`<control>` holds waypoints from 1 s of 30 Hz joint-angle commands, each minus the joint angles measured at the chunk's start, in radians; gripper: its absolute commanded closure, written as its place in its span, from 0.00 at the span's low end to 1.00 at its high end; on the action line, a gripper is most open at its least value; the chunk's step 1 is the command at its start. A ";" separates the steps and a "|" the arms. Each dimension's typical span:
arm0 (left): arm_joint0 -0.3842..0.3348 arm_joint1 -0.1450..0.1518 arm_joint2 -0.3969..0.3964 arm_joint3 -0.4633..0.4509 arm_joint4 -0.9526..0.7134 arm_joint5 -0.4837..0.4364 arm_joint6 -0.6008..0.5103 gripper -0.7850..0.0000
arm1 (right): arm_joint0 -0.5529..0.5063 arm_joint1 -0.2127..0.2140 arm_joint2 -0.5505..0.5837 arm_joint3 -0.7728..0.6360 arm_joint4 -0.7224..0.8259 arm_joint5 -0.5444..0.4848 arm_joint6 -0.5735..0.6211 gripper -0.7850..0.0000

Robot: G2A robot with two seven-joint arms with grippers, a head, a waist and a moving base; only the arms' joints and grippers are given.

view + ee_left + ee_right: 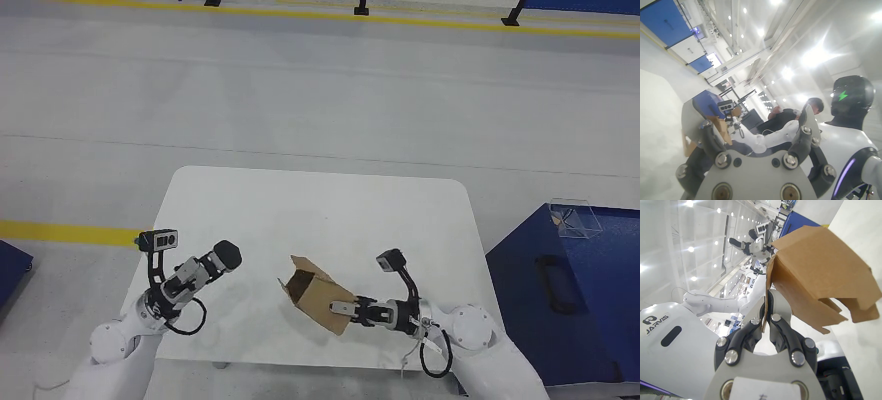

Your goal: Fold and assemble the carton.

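Note:
A brown carton (314,291) hangs tilted over the front middle of the white table (320,205), partly formed, one end open with loose flaps. My right gripper (347,309) is shut on one of its flaps. In the right wrist view the fingers (775,306) pinch the thin flap edge, and the carton body (815,272) spreads out beyond them. My left gripper (226,256) sits raised above the table's front left, well apart from the carton. It stands open, its fingers (806,121) wide apart with nothing between them. The carton (722,126) shows past one of those fingers.
A blue cabinet (575,290) stands off the table's right side, with a small clear box (572,216) on top. Yellow floor lines run behind and left of the table. The back half of the table offers free room.

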 commanded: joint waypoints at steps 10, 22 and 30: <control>-0.185 0.003 0.078 0.117 -0.078 0.291 -0.210 0.00 | 0.060 0.005 -0.050 0.002 0.046 0.141 0.228 1.00; -0.314 -0.027 0.281 0.231 -0.024 0.453 -0.288 0.00 | 0.091 0.008 -0.046 -0.018 0.077 0.157 0.262 1.00; -0.360 -0.044 0.341 0.295 -0.061 0.490 -0.332 0.00 | 0.121 0.009 -0.032 -0.006 0.098 0.162 0.256 1.00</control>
